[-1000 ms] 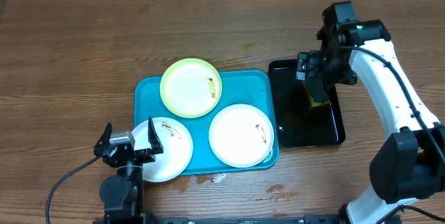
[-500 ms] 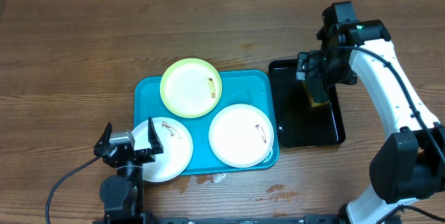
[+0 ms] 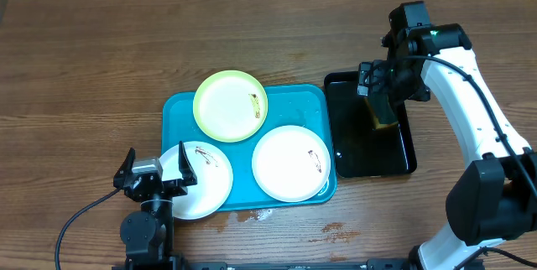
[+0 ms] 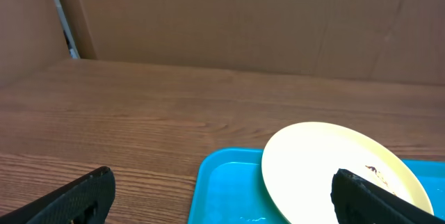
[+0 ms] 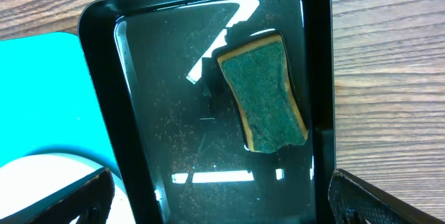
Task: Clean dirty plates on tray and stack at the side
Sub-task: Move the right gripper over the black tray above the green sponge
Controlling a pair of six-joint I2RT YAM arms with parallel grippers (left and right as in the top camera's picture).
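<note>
The bench (image 3: 84, 69) was brown wood-grain laminate, matt and streaked, with plain brown board walls rising behind it in the left wrist view. On it lay the tray (image 3: 176, 115), a large turquoise plastic rectangle with rounded corners and a raised rim; touching or just beside its right edge sat a smaller glossy black tray (image 3: 369, 168), its floor mirroring the lights. All three plates were round, shallow and smooth. The yellow-green plate (image 3: 230, 105) lay across the tray's far rim with a small dark mark near its right edge; a white plate (image 3: 289, 163) rested at the near right, smeared brown; another white plate (image 3: 210, 182), also smeared, overhung the near-left corner. A rough green sponge (image 5: 264, 92) with a tan edge, roughly oblong, lay tilted in the black tray. The left fingers (image 4: 69, 197) stood spread wide and held nothing, low at the tray's near-left corner, overlapping the overhanging plate from above, contact unclear; the yellow-green plate lay ahead between them. The right fingers (image 5: 69, 196) were likewise wide and empty, above the black tray, the sponge ahead of them and apart, well away from every plate.
</note>
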